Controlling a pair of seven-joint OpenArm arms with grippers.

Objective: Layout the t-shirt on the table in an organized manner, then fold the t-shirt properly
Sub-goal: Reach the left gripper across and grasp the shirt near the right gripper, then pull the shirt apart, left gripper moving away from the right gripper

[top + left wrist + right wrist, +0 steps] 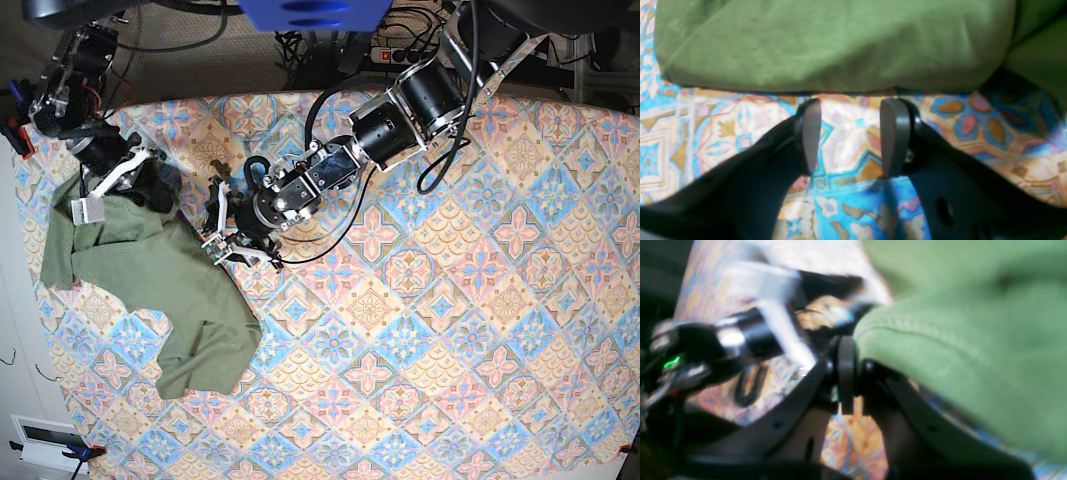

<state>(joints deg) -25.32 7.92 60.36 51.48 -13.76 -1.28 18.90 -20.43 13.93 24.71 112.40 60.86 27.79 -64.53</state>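
The olive-green t-shirt point(170, 290) lies crumpled on the left part of the patterned table point(450, 300). In the base view my right gripper point(92, 207) sits at the shirt's upper left corner. The right wrist view shows that gripper point(849, 373) shut, with a hemmed edge of the t-shirt point(957, 350) pinched at its tips. My left gripper point(217, 240) is at the shirt's right edge. Seen from the left wrist, my left gripper point(851, 133) is open, with only tablecloth between its pads point(895, 133). The folded edge of the t-shirt point(833, 46) lies just beyond them.
The left arm point(400, 115) reaches in from the far right across the table's middle. Its black and silver links point(746, 333) show blurred in the right wrist view. Cables and a power strip point(395, 50) lie past the far edge. The table's left edge point(25, 200) is close to the right gripper.
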